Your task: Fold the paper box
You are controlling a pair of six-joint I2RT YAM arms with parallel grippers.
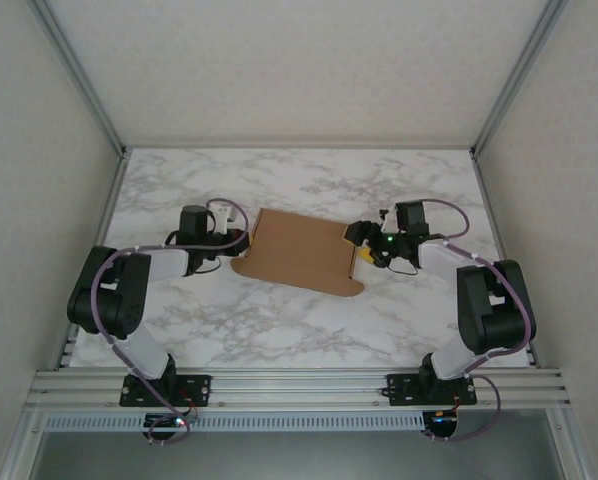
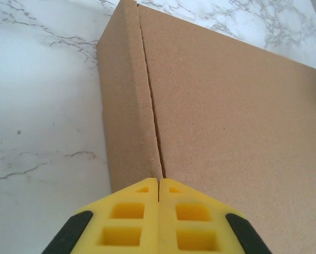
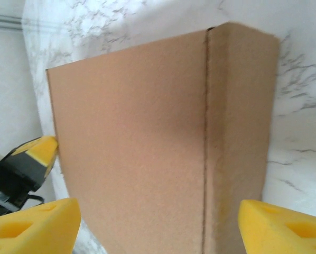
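Currently early-to-mid fold, by my reading: the paper box (image 1: 301, 250) lies in the middle of the tabletop (image 1: 279, 330) between the two tools. It is mostly flat, brown face up, with a narrow side panel (image 2: 127, 106) bent up along a crease (image 2: 150, 106) at its left end and a matching end strip (image 3: 237, 132) at its right end. The left tool (image 2: 158, 207) is shut, its yellow pads meeting tip to tip right at the near end of that crease (I cannot tell whether a thin edge of board is nipped between them; none shows). The right tool (image 3: 158, 233) stands wide, one pad at each lower corner of its wrist view, with the box's end spanning the gap ahead of it and no grip made. Judgement: the step in hand is working the end panels, the left side serving as pusher or hold-down and the right side set to take its end. The next move likely calls for the right tool to advance and close on the end strip, or slip under it, while the left braces the sheet against sliding on the smooth marble; light board may skid or buckle off the crease. Pose: left arm (image 1: 114, 290) and right arm (image 1: 489, 300) both reach inward from the near edge, elbows out, forearms low, wrists pointing at each other across the box.
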